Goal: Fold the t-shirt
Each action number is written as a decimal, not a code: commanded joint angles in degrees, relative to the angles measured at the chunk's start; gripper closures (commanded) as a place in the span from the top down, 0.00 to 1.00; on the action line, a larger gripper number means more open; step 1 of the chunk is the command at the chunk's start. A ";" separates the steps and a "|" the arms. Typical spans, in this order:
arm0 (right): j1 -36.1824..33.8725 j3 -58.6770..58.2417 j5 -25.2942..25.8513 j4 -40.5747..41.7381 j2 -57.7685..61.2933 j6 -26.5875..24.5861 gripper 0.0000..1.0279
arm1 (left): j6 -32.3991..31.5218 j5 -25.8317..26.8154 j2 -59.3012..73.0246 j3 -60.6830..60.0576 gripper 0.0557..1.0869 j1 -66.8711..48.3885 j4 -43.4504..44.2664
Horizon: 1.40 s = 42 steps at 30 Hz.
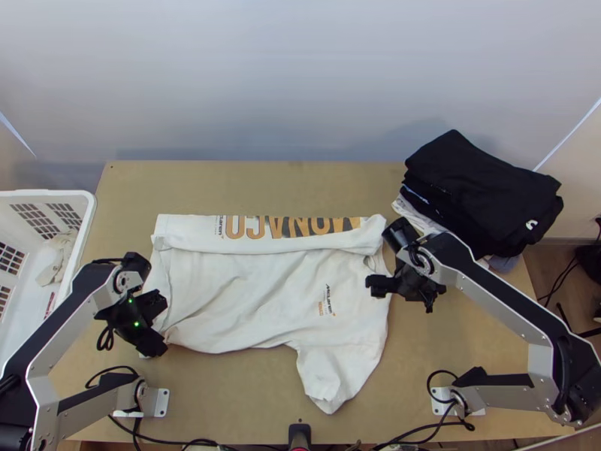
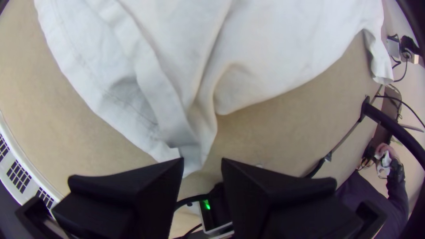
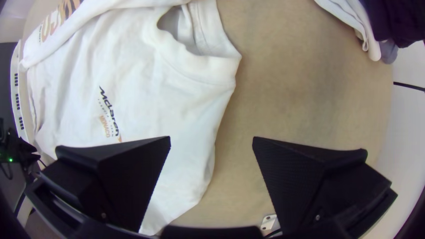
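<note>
The t-shirt (image 1: 248, 289) is lying mid-table, its far side folded inward and its near sleeve pointing towards the near edge of the table (image 1: 225, 391). The near-side fold is probably coming next, needing grips at hem and shoulder. The left gripper (image 2: 202, 159) is holding its jaws partly open at the hem corner; the right gripper's (image 3: 211, 139) are standing wide, gripping nothing, over the collar-end edge.

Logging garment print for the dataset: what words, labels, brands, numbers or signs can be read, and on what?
"MONACO": large, upside down in the top view, on the t-shirt's folded-over strip; small print beside it too small to read.
"McLaren": t-shirt chest.
"MONACO": small, below that; line between unreadable.
White mark on black garment: too small to read.
</note>
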 commanded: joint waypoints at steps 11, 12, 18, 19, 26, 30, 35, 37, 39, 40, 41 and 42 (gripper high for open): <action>9.27 -12.61 -1.76 1.14 -16.40 9.84 0.84 | 2.96 -1.02 0.19 -2.80 0.04 3.00 6.07; 10.59 -13.75 -1.85 0.70 -16.14 11.42 0.84 | 2.87 -1.02 0.19 -2.53 0.04 3.00 5.90; 20.43 -17.71 -3.25 -0.36 -17.81 15.90 0.96 | 3.13 -1.11 0.10 -0.77 0.04 3.70 4.49; 20.61 -18.15 -4.48 -0.27 -16.84 15.64 0.96 | 3.13 -1.11 0.19 -0.60 0.04 3.79 4.31; 21.05 -18.59 -7.91 1.84 -10.69 12.91 0.66 | 2.52 -1.11 0.54 0.63 0.04 3.61 3.87; 21.49 -20.26 -9.58 7.02 -9.72 11.42 0.65 | 2.43 -1.02 0.54 0.72 0.04 3.61 3.79; 21.75 -20.61 -9.58 12.39 -8.14 10.10 0.47 | 2.08 -1.02 0.63 1.16 0.04 3.52 3.70; 21.66 -21.14 -9.58 12.74 -8.23 9.40 0.47 | 2.08 -1.02 0.71 1.60 0.04 3.52 3.70; 21.66 -22.19 -9.76 13.26 -9.55 8.17 0.45 | 2.08 -1.02 0.71 2.04 0.04 3.52 3.43; 21.75 -22.63 -9.76 13.79 -10.25 7.99 0.42 | 2.08 -1.02 0.80 2.39 0.04 3.61 3.43; 21.66 -22.89 -9.67 13.97 -10.60 7.90 0.39 | 1.90 -1.02 1.07 2.74 0.04 3.70 3.43; 21.66 -23.07 -9.67 14.23 -10.95 7.55 0.34 | 1.55 -1.11 1.15 3.01 0.04 3.70 3.43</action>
